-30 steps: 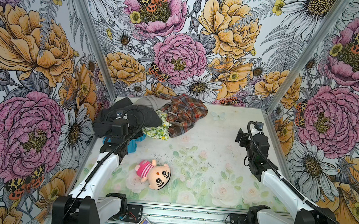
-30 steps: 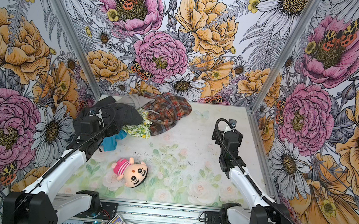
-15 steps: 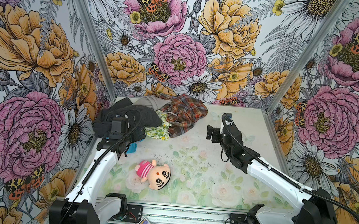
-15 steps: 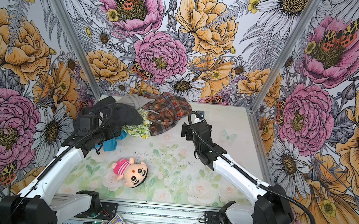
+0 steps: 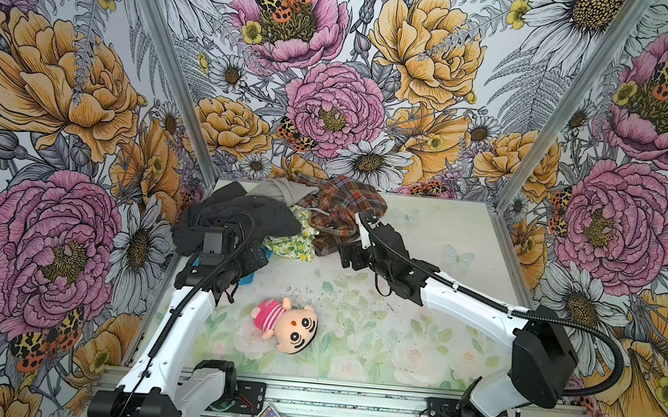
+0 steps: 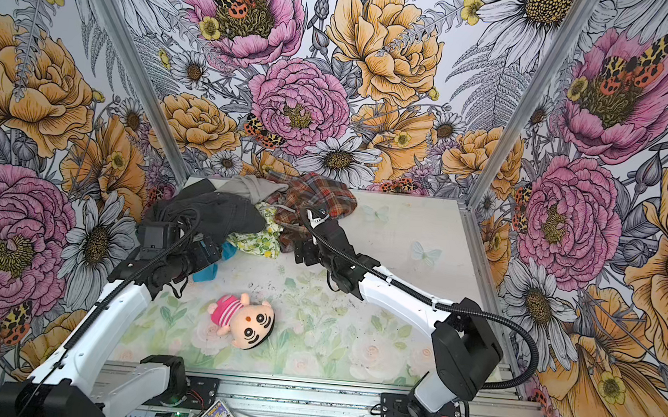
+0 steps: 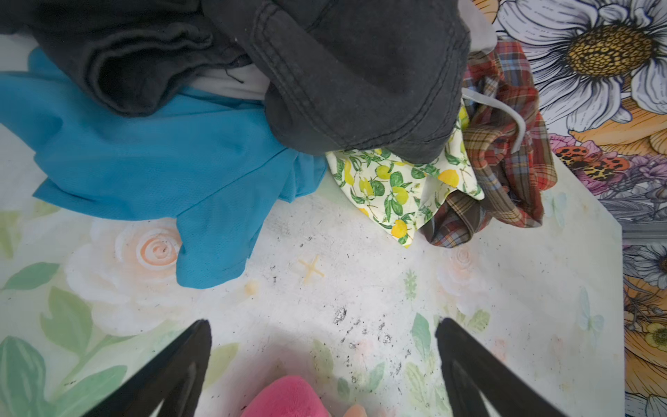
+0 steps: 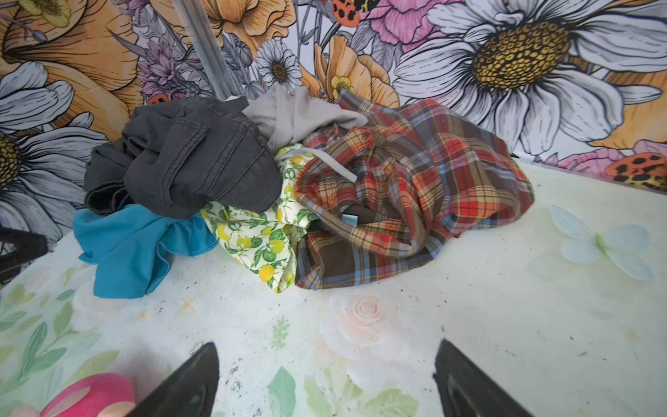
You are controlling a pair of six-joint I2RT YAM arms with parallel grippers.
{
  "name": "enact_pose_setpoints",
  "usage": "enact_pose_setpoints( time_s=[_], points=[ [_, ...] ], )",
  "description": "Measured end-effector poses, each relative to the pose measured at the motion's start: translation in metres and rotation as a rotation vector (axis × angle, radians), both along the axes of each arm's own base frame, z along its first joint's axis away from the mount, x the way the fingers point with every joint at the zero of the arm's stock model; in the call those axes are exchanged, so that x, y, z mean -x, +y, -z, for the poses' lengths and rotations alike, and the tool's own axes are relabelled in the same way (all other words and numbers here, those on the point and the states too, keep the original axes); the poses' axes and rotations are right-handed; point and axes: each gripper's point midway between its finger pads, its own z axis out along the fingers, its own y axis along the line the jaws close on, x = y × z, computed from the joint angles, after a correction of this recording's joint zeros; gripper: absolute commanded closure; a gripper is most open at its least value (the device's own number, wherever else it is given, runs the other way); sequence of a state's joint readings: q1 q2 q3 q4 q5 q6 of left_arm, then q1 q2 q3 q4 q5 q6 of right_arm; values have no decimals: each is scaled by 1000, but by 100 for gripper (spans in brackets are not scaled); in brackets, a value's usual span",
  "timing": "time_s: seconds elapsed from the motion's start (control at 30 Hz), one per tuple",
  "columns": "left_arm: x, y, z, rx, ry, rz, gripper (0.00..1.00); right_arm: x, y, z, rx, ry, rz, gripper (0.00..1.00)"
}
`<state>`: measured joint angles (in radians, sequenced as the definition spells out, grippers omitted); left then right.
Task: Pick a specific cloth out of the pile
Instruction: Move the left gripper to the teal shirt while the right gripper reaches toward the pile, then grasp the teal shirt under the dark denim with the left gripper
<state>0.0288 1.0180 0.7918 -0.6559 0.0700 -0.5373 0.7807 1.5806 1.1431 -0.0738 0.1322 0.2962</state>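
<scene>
Here, your left gripper (image 7: 321, 325) and right gripper (image 8: 325, 343) both gape empty near the pile (image 8: 288, 180), whose dark grey garment (image 7: 361, 72) overlaps the turquoise cloth (image 7: 144, 162).

The cloth (image 7: 144, 162) pokes out from under the dark grey garment (image 7: 353, 72)

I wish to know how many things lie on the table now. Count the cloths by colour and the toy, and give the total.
turquoise-blue cloth: 1
dark grey garment: 1, as far as its folds show
light grey garment: 1
brown-orange plaid cloth: 1
lemon-print cloth: 1
plush doll: 1
Total: 6
</scene>
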Motion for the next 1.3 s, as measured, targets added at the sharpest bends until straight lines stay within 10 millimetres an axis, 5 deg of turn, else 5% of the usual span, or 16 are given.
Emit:
enact_pose_setpoints(
  time_s=[0.87,1.3],
  points=[
    [11,57,56,366,106,-394,2,61,56,0,96,-76,-453,7],
    [-4,86,71,485,15,-548,5,74,56,11,173,-71,-506,6]
  ],
)
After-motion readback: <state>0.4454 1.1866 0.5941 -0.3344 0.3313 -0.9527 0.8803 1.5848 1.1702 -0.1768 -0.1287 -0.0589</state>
